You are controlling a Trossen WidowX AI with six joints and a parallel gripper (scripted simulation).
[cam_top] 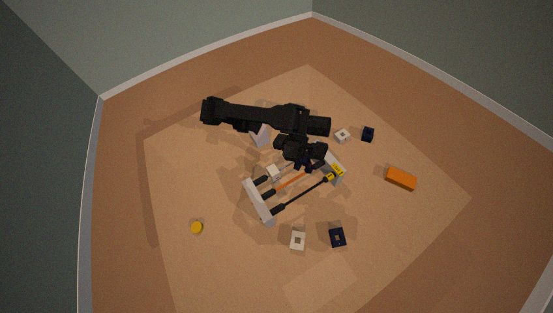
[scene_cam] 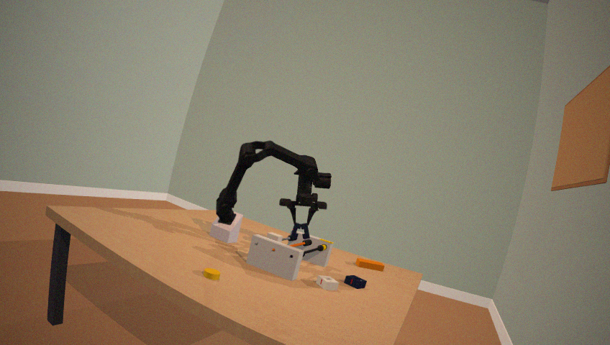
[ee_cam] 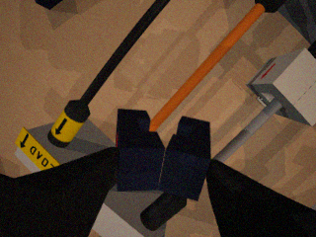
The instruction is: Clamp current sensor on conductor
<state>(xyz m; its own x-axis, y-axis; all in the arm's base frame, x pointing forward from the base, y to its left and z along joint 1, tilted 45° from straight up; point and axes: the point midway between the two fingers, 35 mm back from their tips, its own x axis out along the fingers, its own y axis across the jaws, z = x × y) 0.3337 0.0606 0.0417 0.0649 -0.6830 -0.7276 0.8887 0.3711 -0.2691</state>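
Observation:
My gripper (cam_top: 306,164) (scene_cam: 300,227) (ee_cam: 163,161) is shut on the navy split-core sensor (cam_top: 300,165) (scene_cam: 296,234) (ee_cam: 161,158), whose two jaws stand apart in a V. It hangs over the rack, above the far end of the orange conductor (cam_top: 291,180) (scene_cam: 295,244) (ee_cam: 211,59). The black conductor (cam_top: 302,195) (scene_cam: 314,249) (ee_cam: 132,46) runs beside it and ends in a yellow arrow sleeve (cam_top: 329,177) (ee_cam: 69,125) by the yellow LOAD label (cam_top: 338,169) (ee_cam: 34,149). A grey conductor (cam_top: 286,166) (ee_cam: 251,128) carries a white sensor (cam_top: 272,169) (ee_cam: 292,86). The arrow on the held sensor is hidden.
The rack's white end plates (cam_top: 257,201) (scene_cam: 273,256) hold the three conductors. Loose white (cam_top: 298,237) and navy (cam_top: 340,237) sensors lie in front, another white (cam_top: 342,135) and navy (cam_top: 366,134) pair behind. An orange block (cam_top: 400,178) and a yellow disc (cam_top: 196,226) lie apart.

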